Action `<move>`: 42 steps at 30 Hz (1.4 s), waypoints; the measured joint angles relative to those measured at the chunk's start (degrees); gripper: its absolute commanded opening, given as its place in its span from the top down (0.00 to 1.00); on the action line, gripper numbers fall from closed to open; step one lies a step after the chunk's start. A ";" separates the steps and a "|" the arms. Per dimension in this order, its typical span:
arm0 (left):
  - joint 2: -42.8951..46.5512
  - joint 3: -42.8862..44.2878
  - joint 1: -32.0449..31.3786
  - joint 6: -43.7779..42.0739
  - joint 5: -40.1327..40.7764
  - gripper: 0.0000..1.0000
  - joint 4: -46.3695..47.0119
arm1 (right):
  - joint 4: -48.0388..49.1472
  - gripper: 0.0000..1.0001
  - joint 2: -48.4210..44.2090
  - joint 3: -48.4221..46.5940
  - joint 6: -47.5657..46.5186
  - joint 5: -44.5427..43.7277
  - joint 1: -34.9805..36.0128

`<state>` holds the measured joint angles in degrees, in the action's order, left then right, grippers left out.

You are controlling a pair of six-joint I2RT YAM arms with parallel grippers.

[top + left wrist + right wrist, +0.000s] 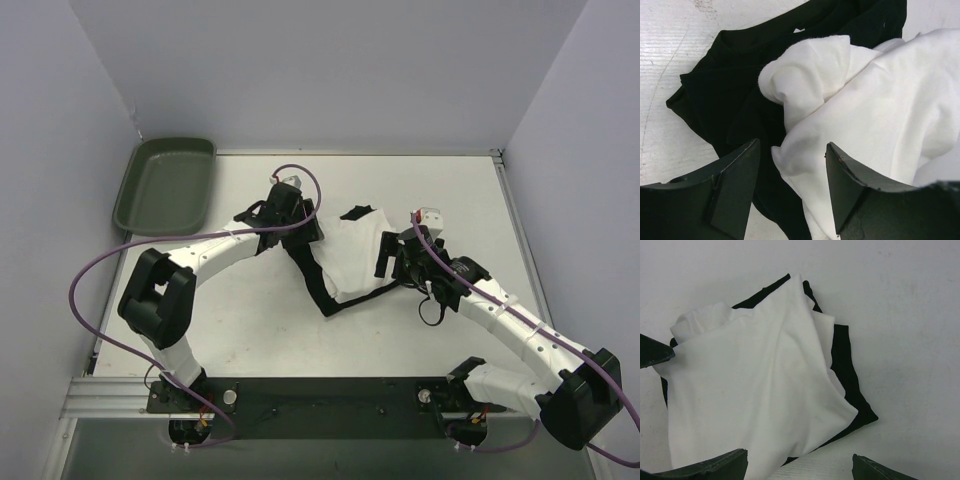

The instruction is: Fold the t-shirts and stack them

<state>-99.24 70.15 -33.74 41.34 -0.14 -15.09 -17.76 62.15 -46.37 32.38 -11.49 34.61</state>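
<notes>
Where jaws gape, white tee [880,100] (atop black tee [715,90])

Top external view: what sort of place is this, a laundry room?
Likely a robot lab test cell, not a laundry: a white table boxed in by blank panels, two robot arms bolted at its edge, and a white t-shirt, black t-shirt and green tray.
</notes>
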 measured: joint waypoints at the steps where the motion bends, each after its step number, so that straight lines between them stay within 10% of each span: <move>1: 0.00 0.02 -0.09 0.09 -0.26 0.36 0.09 | 0.00 0.16 0.00 0.00 0.00 0.00 0.00; 24: 1.88 -0.09 -1.11 0.44 -1.44 0.41 0.59 | 0.61 0.16 0.00 0.22 0.42 0.39 0.07; 28: 1.75 -0.31 -1.11 0.46 -1.42 0.57 1.14 | 0.66 0.16 0.00 0.79 0.44 0.37 0.07; 32: 0.66 -0.31 -1.11 0.33 -1.11 1.00 1.81 | 0.68 0.16 0.00 0.94 0.44 0.37 0.07; 42: -1.07 0.20 -1.11 -0.28 -0.76 1.00 1.55 | 0.68 0.16 0.00 0.96 0.44 0.37 0.33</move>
<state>-100.31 70.35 -34.85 41.06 -0.91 -13.54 -17.08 62.15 -45.41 32.82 -11.11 34.94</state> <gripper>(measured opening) 0.022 0.838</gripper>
